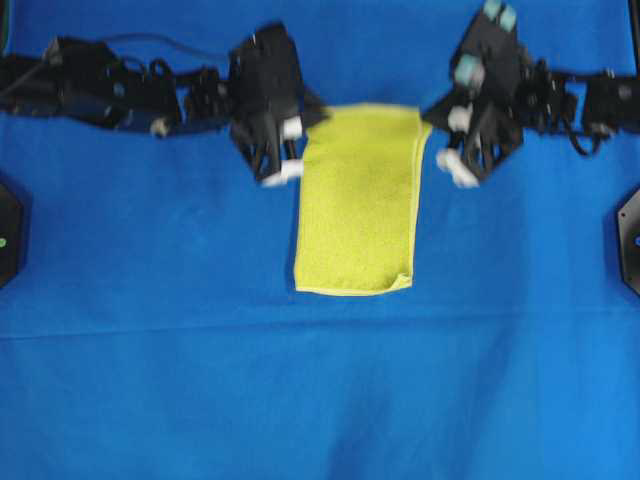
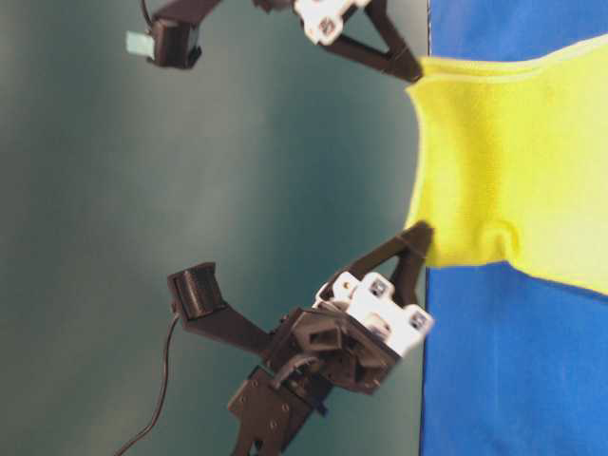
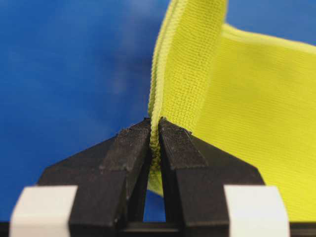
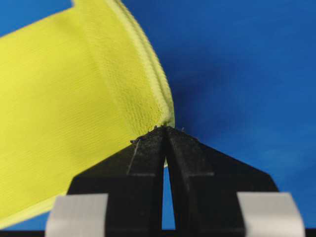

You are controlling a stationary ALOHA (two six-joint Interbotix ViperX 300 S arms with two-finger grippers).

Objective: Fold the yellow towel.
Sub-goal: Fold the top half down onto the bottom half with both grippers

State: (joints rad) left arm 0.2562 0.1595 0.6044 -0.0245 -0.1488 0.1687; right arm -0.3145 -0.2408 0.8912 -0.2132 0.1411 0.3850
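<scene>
The left gripper point(image 3: 154, 129) is pinching one corner of the yellow towel point(image 1: 357, 200), its black fingers point(image 3: 129, 148) closing tight on the paler hem point(image 3: 159, 74). From that grip the cloth is stretching away to the gripper's right, across to the right gripper point(image 4: 164, 132), which is clamping the opposite corner in the same way, jaws pressed together on the fabric. Between the two grippers the towel's top edge is hanging taut and raised, while the rest is lying below them on the blue table cloth point(image 1: 150, 380), doubled into a narrow strip.
</scene>
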